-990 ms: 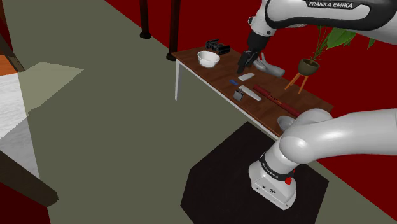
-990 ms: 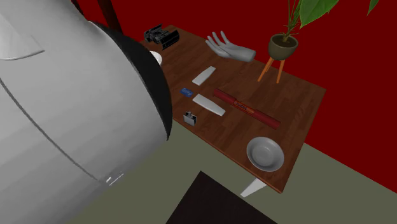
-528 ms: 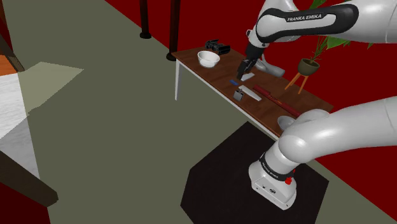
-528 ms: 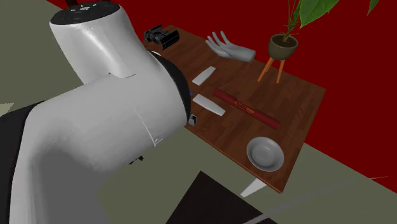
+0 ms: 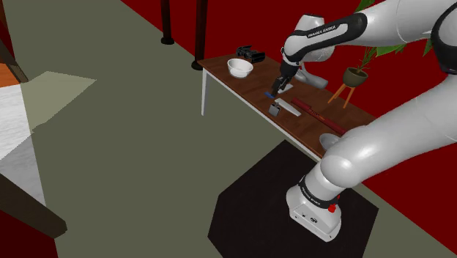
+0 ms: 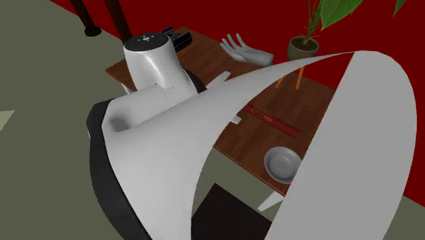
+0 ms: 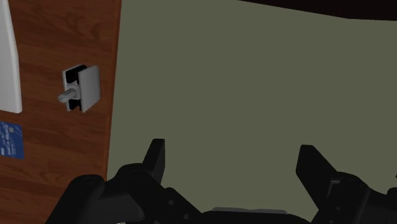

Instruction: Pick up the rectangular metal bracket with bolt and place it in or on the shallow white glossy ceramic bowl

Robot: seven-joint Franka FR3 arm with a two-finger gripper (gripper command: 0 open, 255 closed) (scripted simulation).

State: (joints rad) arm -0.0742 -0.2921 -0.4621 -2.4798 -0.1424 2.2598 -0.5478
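Approach step; nothing is grasped yet. The brown wood-grain table lies off to one side of the hand, whose black fingers stand apart and empty over the olive floor. The bracket, small, grey and boxy with a stubby bolt, sits near the table's edge, beyond one finger. Next, I judge, the hand must shift over it and descend.

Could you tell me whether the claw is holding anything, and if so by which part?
Nothing is held: the claw is open and empty, and the bracket lies apart from it on the table.
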